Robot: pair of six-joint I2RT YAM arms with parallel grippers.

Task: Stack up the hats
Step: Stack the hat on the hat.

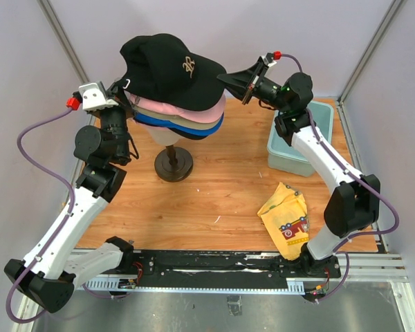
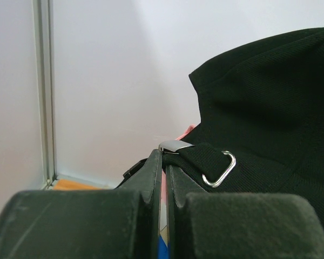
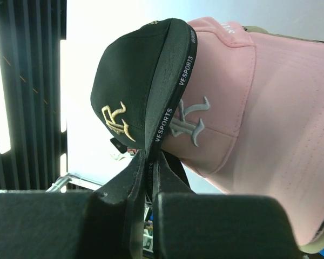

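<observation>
- Above the mannequin stand (image 1: 173, 164), the black cap (image 1: 167, 69) is seen uppermost over the pink cap (image 1: 194, 109), tan cap (image 1: 214, 117) and blue cap (image 1: 167, 124).
- Its rear strap (image 2: 205, 159) is clenched by the left tool (image 2: 163, 156), left of the stand.
- Its brim (image 3: 167, 91) is clenched by the right tool (image 3: 148, 156), right of the stand.
- A yellow cloth (image 1: 287, 216) is laid on the counter (image 1: 214, 194), right of the stand.

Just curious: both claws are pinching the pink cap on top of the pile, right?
Not pink. The left claw and right claw are pinching the black cap on top of the pile; the pink cap lies just beneath it, as the top external view shows.
</observation>
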